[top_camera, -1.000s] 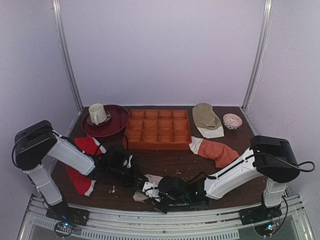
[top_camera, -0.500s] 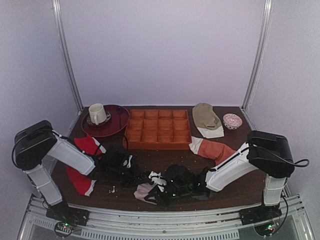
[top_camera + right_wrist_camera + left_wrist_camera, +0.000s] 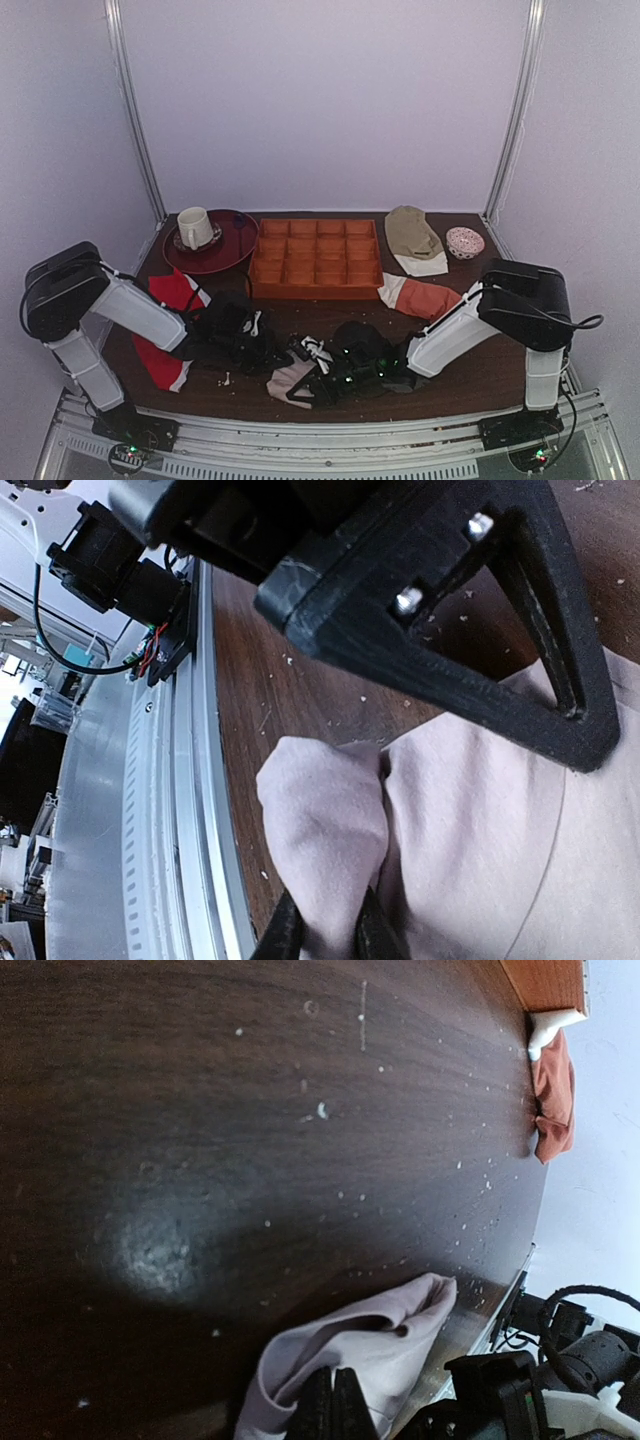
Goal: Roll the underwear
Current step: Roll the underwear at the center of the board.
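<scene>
Pinching underwear, right end effector low, outstretched

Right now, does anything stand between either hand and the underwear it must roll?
Nothing visible does. The left hand is shut on one fold of the underwear, and the right hand pinches another fold of it, so both have direct contact with the cloth.

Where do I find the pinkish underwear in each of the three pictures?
Top external: the underwear lies low centre, at the near edge.
Left wrist: the underwear sits bottom centre.
Right wrist: the underwear fills the lower right.
Shared landmark: the dark wooden table.
</scene>
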Robot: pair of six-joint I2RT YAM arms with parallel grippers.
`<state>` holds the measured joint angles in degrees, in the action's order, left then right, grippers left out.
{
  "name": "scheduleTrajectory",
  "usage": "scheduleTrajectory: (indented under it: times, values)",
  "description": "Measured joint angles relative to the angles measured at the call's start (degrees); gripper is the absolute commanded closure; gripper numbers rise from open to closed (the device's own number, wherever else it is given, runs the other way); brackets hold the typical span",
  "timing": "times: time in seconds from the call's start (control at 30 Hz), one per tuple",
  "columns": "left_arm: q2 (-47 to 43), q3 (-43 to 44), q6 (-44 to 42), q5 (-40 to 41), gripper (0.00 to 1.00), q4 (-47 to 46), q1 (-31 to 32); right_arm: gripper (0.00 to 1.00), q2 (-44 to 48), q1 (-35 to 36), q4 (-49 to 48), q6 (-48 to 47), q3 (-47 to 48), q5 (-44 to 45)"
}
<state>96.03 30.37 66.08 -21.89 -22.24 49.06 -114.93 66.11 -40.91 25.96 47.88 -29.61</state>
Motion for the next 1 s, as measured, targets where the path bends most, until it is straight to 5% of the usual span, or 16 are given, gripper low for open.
scheduleTrajectory:
  times: [0.6, 1.0]
  values:
    - [-1.2, -0.1, 0.1, 0.6, 1.00, 2.0, 0.0, 1.00, -3.8, -1.9, -3.7, 9.6, 1.2, -5.7]
    - [-15.0, 1.4, -2.2, 3.3, 0.79, 14.5, -0.4, 1.00, -5.8, -3.1, -8.0, 12.2, 1.2, -9.4]
